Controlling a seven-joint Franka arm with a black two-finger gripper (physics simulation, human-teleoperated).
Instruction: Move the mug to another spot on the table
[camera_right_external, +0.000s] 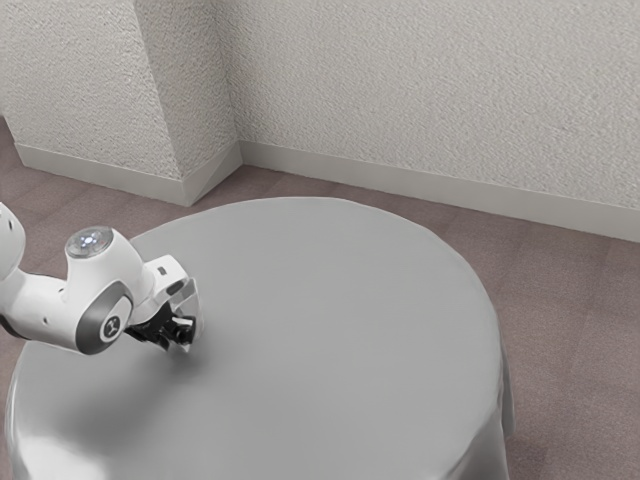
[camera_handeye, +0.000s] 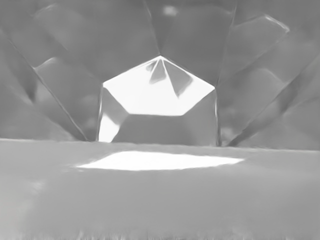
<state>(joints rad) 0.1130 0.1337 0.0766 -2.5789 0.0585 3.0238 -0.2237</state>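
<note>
Closest to the wrist camera lies a blurred pale grey surface (camera_handeye: 160, 205) bearing a bright oval patch; whether it belongs to the bench or to the mug cannot be told. Just beyond it stands the mug (camera_handeye: 160, 95), seen as a faceted grey form: flat panels fan outward around a bright white five-sided face.

In the exterior view the claw (camera_right_external: 178, 332) hangs low, just above the bench (camera_right_external: 340, 330), tilted downward toward the exterior view's right. Whether it is wide, narrow or holding the mug cannot be told. The white arm (camera_right_external: 90, 300) enters from the exterior view's left, bent at a rounded joint. The mug sits right at the claw, on the bench's left part in the exterior view. Brown floor (camera_right_external: 580, 300) and a white wall (camera_right_external: 450, 90) surround the round bench.
</note>
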